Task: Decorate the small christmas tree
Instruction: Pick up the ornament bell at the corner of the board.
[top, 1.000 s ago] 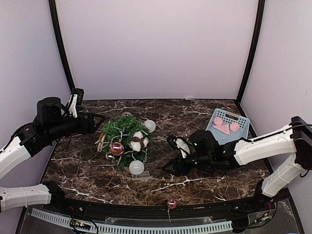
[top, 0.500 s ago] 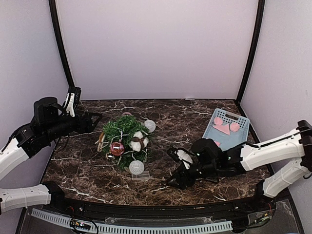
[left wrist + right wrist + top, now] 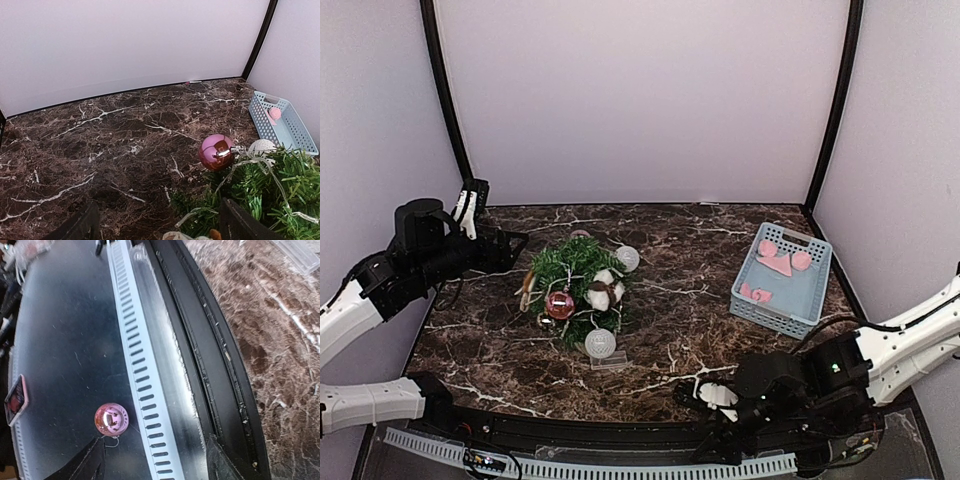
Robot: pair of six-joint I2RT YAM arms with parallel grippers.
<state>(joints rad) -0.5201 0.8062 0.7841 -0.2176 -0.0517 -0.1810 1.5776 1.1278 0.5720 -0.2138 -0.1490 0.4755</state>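
Note:
The small christmas tree (image 3: 576, 283) stands left of centre on the marble table, hung with a pink ball (image 3: 559, 304), white balls (image 3: 600, 343) and a cotton tuft. In the left wrist view the tree (image 3: 260, 192) fills the lower right, with a pink ball (image 3: 216, 152) on it. My left gripper (image 3: 517, 248) hovers open just left of the tree, empty (image 3: 160, 231). The right gripper (image 3: 712, 432) hangs open over the table's front edge. A loose pink ball (image 3: 111, 418) lies on the dark metal ledge, close to the right gripper's left finger (image 3: 82, 462), not held.
A light blue basket (image 3: 765, 318) with pink pieces stands at the right rear. A white slotted rail (image 3: 142, 390) and black table edge (image 3: 215, 365) run under the right gripper (image 3: 155, 466). A clear plastic stand (image 3: 610, 362) lies by the tree's front.
The right arm swung from mid-table down to the front edge and its jaws opened wider. In the top view the loose pink ball is now out of frame. The left arm barely moved.

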